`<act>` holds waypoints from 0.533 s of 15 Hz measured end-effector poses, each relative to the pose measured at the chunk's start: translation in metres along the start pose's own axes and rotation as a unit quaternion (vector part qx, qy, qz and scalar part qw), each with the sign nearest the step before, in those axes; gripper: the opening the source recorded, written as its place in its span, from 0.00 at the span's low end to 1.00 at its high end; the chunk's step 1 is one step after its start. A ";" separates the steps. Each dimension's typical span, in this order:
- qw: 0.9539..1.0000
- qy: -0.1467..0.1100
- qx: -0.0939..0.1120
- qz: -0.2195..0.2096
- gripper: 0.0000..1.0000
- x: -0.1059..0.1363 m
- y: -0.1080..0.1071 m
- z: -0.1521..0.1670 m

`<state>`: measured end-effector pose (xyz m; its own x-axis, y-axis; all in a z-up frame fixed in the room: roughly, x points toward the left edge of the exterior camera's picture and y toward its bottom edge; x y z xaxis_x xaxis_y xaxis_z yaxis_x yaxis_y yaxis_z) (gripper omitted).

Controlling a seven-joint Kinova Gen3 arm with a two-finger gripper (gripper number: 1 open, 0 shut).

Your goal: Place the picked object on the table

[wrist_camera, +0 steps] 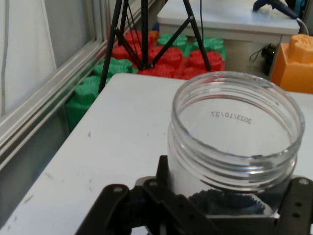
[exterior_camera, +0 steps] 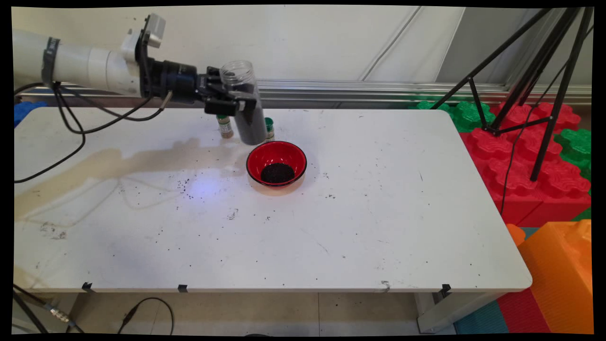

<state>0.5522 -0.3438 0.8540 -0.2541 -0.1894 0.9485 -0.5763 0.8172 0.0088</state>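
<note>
Tool: the black two-finger tool is clamped around a clear plastic jar, one finger on each side of its body, held above the far part of the white desk.
Jar: open-mouthed and lidless, roughly upright with a slight lean; dark granules fill its lower part, and a printed date shows through the wall in the hand view.
Jar's place: in the air at the far edge of the desk, just behind and a little left of a red bowl, its base hanging over the desk near the bowl's far rim.
Bowl: red inside with a dark rim, standing on the desk near its middle; a heap of black granules lies in its bottom.
Bottles: two small spice bottles stand on the desk behind the jar, one with a brown body to its left, one with a green cap to its right, both partly hidden.
Desk surface: black specks are scattered around the bowl and toward the near side.
Background: a black tripod stands over red and green foam blocks beyond the desk's right end.
</note>
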 end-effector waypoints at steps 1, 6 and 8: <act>1.000 -0.004 0.001 0.000 0.00 -0.004 0.000 -0.004; 1.000 -0.023 0.011 0.001 0.00 -0.029 0.000 -0.018; 0.999 -0.030 0.017 0.000 0.00 -0.040 0.000 -0.022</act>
<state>0.5798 -0.3244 0.8229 -0.2993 -0.2222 0.9279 -0.6016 0.7988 -0.0027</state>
